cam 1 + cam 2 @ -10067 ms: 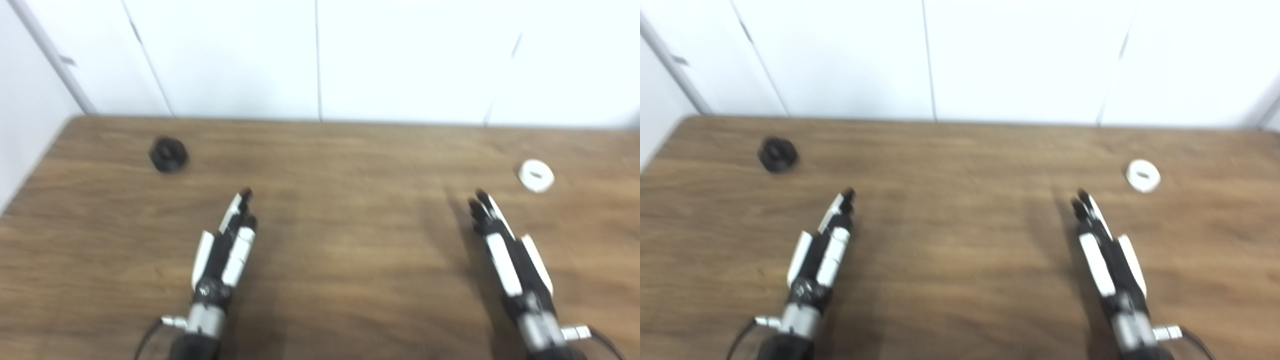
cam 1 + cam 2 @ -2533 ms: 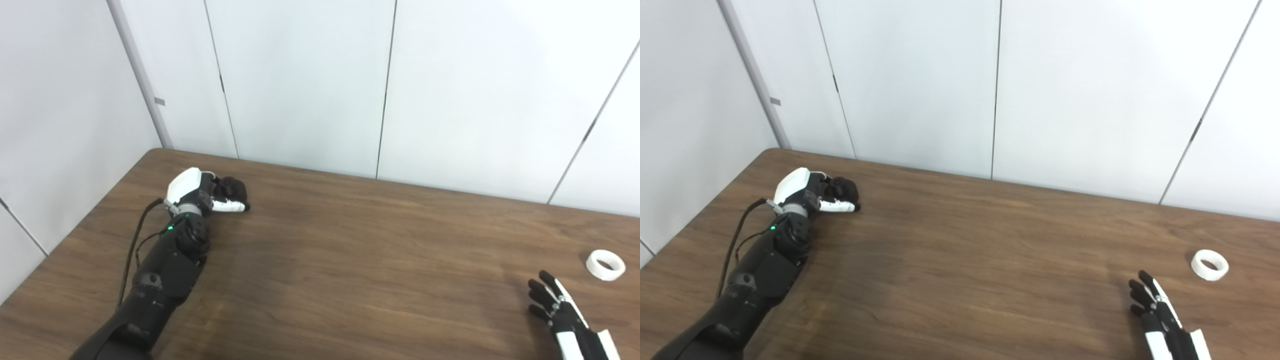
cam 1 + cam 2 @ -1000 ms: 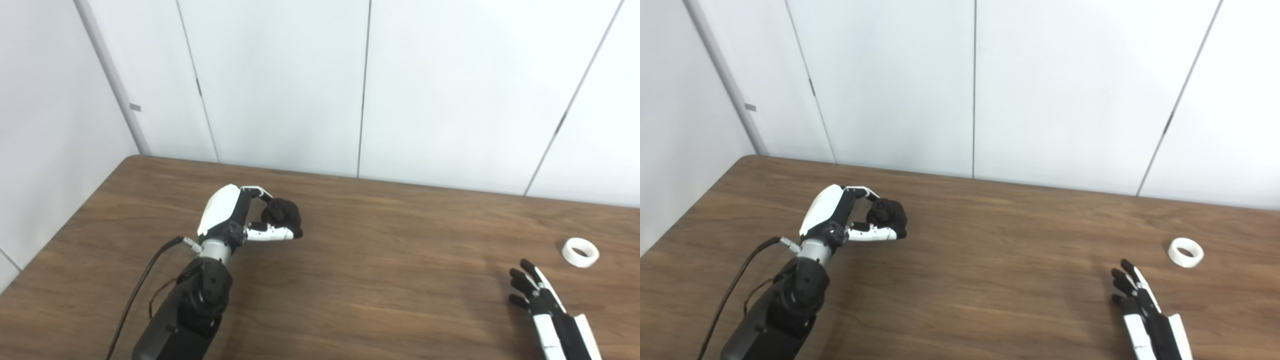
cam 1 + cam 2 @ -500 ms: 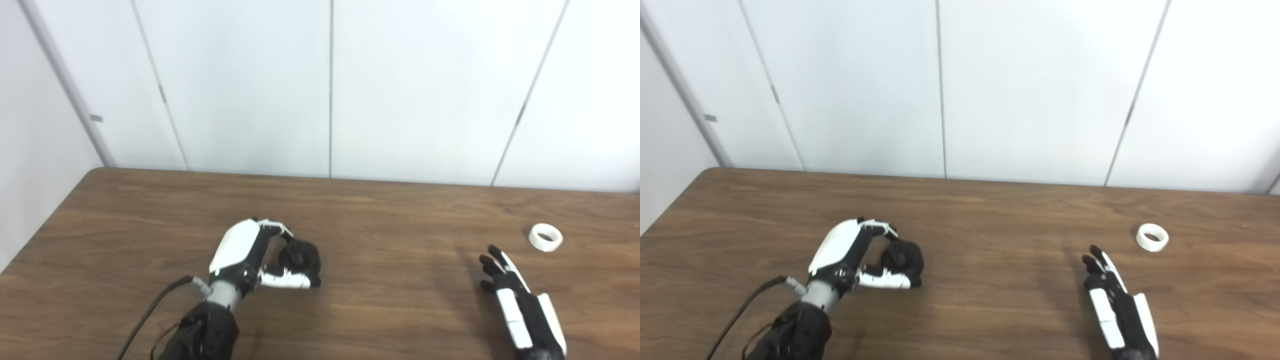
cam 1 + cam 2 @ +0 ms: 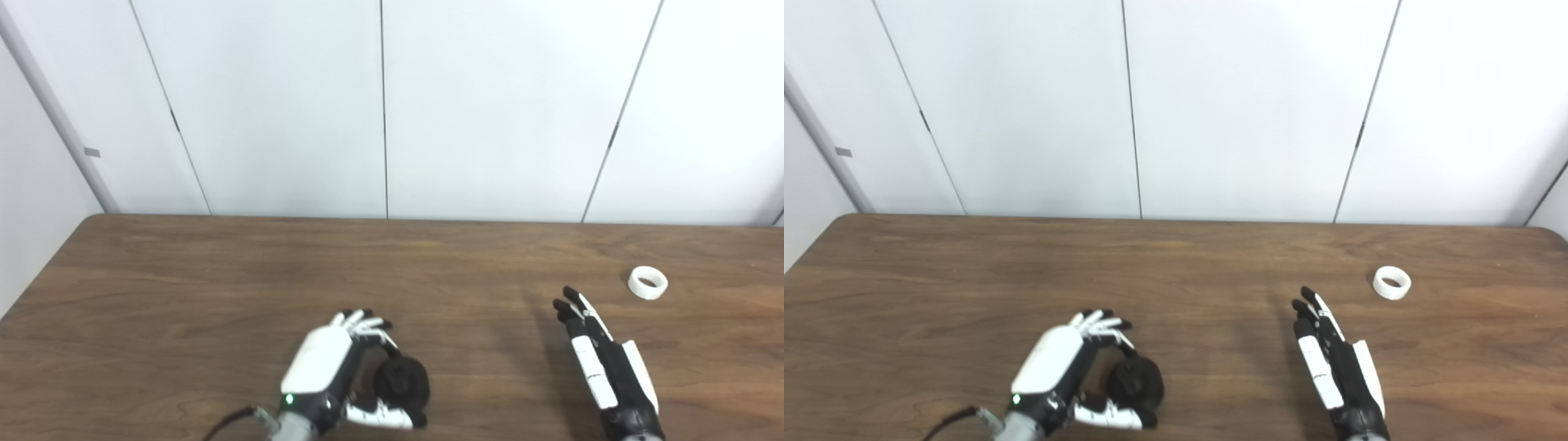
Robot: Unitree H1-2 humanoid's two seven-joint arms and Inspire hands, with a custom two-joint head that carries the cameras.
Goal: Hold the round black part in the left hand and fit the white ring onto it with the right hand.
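Observation:
My left hand (image 5: 334,373) is shut on the round black part (image 5: 401,381) and holds it near the table's front edge, left of centre. It shows in the right eye view too, with the hand (image 5: 1062,367) around the part (image 5: 1134,380). The white ring (image 5: 648,283) lies flat on the table at the right, also in the right eye view (image 5: 1391,282). My right hand (image 5: 603,364) is open and empty, fingers stretched out flat, a hand's length short of the ring and to its left.
The brown wooden table (image 5: 214,275) runs the full width, with its left edge near a white wall. White wall panels (image 5: 380,104) stand right behind its far edge.
My left hand has carried the black part from the far left of the table back toward me and to the centre. The camera has swung right. The right hand has stayed open and flat.

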